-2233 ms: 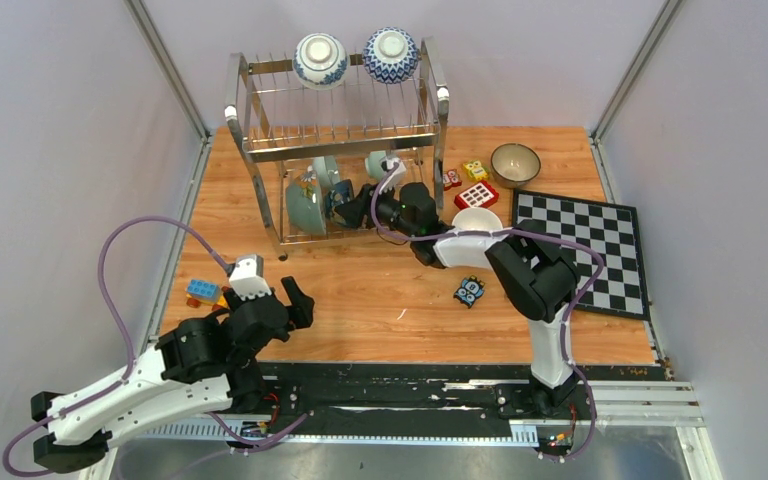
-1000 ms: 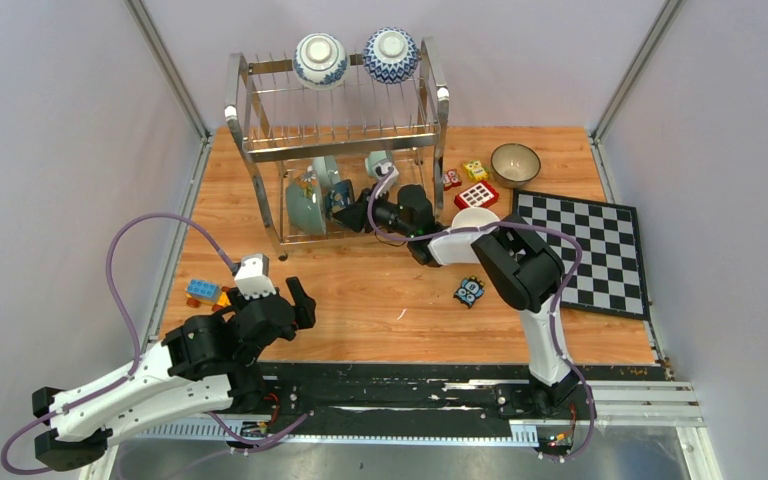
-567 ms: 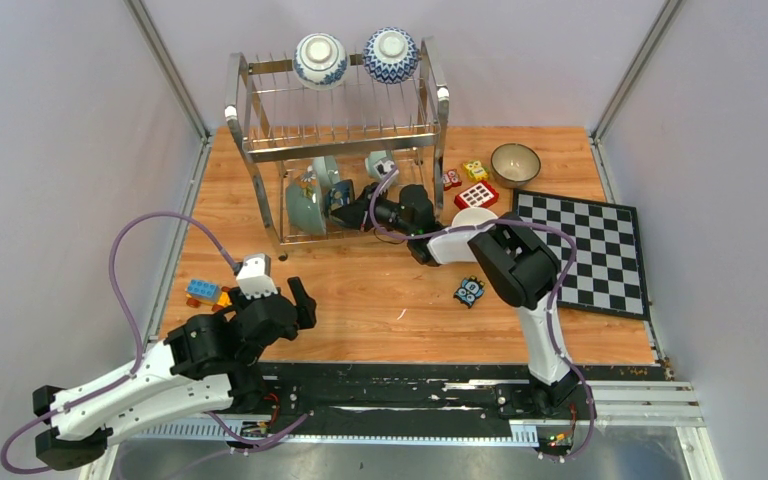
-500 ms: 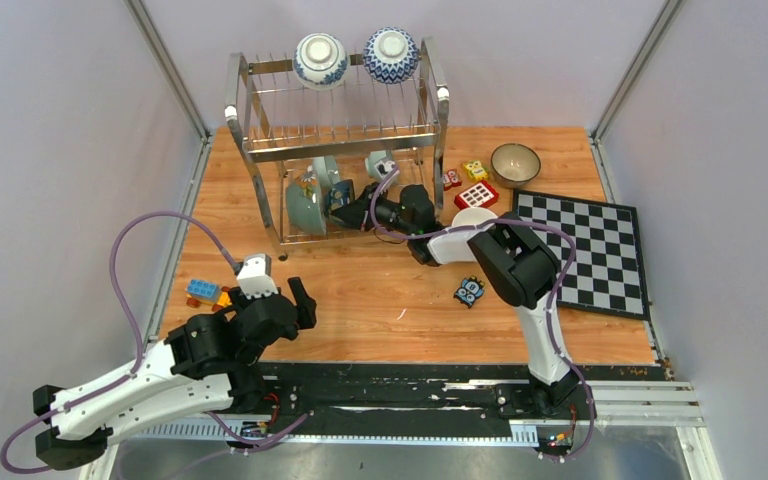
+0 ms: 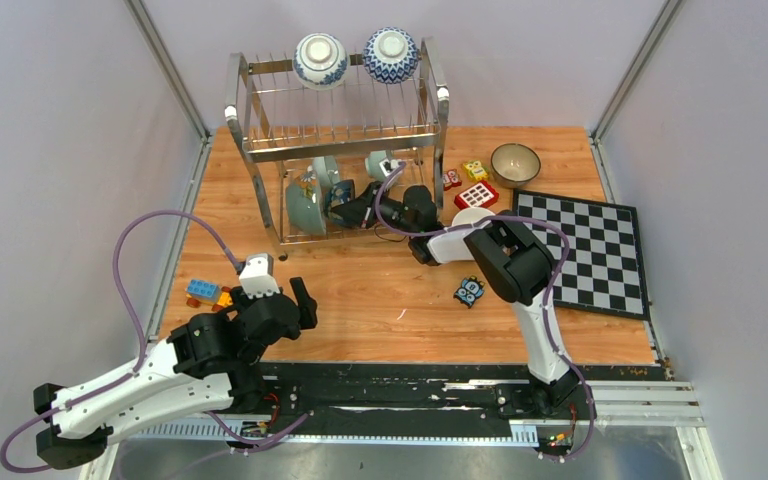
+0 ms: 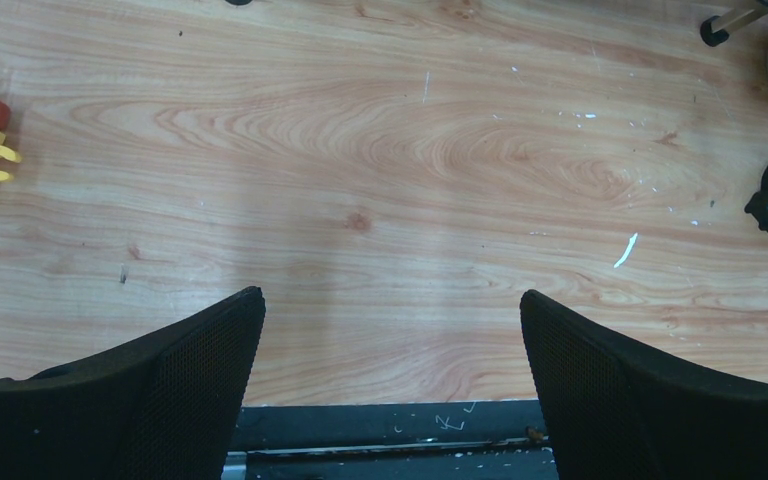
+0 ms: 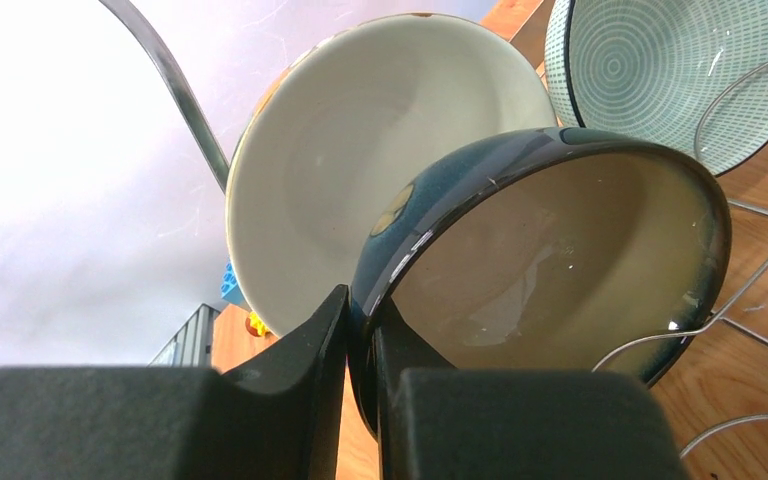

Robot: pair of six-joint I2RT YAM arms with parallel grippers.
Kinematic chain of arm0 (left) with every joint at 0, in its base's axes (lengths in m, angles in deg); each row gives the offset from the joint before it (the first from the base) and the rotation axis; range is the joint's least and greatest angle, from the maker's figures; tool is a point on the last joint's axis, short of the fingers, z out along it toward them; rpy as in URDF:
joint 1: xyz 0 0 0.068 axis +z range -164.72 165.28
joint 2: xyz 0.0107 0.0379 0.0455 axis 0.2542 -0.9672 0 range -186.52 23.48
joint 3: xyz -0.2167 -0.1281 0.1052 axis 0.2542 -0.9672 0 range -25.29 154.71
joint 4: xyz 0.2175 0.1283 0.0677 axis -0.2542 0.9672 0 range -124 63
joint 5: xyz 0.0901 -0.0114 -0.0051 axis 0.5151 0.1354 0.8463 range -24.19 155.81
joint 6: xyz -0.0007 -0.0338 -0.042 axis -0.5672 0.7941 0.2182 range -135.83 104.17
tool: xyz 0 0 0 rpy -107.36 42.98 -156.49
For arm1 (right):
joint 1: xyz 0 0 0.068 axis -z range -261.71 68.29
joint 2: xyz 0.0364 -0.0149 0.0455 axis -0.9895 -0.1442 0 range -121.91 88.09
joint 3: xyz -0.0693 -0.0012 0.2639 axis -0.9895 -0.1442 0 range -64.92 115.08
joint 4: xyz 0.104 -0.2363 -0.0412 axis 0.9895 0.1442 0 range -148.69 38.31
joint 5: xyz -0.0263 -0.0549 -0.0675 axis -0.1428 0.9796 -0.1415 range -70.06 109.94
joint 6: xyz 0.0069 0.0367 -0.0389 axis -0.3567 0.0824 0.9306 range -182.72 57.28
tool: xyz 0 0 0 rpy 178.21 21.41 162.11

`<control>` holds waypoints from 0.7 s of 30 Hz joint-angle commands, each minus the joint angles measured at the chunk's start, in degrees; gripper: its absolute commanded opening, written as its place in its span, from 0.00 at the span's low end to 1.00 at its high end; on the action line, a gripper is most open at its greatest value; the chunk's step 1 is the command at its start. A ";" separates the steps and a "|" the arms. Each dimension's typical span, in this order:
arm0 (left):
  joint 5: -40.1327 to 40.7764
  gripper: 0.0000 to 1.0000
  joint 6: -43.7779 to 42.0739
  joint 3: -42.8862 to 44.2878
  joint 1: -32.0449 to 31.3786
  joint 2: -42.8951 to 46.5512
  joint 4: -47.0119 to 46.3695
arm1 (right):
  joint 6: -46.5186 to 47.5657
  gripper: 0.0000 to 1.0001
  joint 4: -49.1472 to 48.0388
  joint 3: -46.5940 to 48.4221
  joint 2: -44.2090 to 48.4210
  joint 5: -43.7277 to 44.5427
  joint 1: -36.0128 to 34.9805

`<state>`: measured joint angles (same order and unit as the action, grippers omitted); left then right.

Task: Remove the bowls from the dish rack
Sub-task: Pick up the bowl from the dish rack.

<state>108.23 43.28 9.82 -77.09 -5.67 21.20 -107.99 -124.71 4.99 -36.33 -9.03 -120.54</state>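
Note:
The steel dish rack (image 5: pixel 340 149) stands at the back. Two blue-and-white bowls (image 5: pixel 320 58) (image 5: pixel 391 54) sit on its top tier. In the lower tier stand a celadon green bowl (image 5: pixel 305 208) and a dark blue bowl (image 5: pixel 343 200). My right gripper (image 5: pixel 358 210) reaches into the lower tier. In the right wrist view it (image 7: pixel 362 330) is shut on the rim of the dark blue bowl (image 7: pixel 550 260), with a cream bowl (image 7: pixel 360 170) and the green bowl (image 7: pixel 660 70) behind. My left gripper (image 5: pixel 298 298) is open and empty over the near table (image 6: pixel 390 310).
A brown bowl (image 5: pixel 515 164) and a cream-white bowl (image 5: pixel 475 217) sit on the table right of the rack. A chessboard (image 5: pixel 585 250) lies at the right. Toy blocks lie by the rack (image 5: pixel 476 195), mid-table (image 5: pixel 470 290) and at the left (image 5: pixel 203 291).
My right gripper has pushed a little further left into the rack's lower tier toward the dark blue bowl. The left arm has barely shifted.

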 commanded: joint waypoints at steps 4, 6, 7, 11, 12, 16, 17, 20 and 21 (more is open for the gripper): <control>0.24 1.00 0.17 0.22 0.30 -0.30 -0.88 | -5.63 0.03 -10.72 2.86 -0.30 -2.38 0.64; 0.30 1.00 0.13 0.22 0.31 -0.30 -0.88 | -6.63 0.03 -11.57 2.92 -0.20 -2.48 0.68; 0.26 1.00 0.12 0.22 0.27 -0.30 -0.93 | -7.08 0.03 -11.99 2.87 -0.13 -2.45 0.74; 0.21 1.00 0.01 0.39 0.27 -0.23 -0.99 | -8.23 0.03 -12.73 3.19 0.25 -2.39 0.83; 0.21 1.00 0.01 0.39 0.27 -0.15 -0.97 | -8.41 0.03 -12.80 3.23 0.35 -2.39 0.82; 0.13 1.00 0.13 0.40 0.31 0.11 -0.73 | -9.11 0.03 -13.30 3.22 0.86 -2.17 0.84; 0.05 1.00 0.06 0.39 0.25 0.18 -0.71 | -9.30 0.03 -13.45 3.22 0.97 -2.10 0.78; -0.05 1.00 0.18 0.48 0.29 0.45 -0.53 | -9.87 0.03 -13.76 3.30 1.35 -1.98 0.91; -0.13 1.00 0.19 0.44 0.27 0.49 -0.53 | -10.02 0.03 -13.97 3.29 1.48 -1.90 0.87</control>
<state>108.14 43.28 9.82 -77.09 -5.67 20.94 -116.15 -127.77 5.31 -37.07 -9.47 -120.16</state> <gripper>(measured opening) 0.997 0.143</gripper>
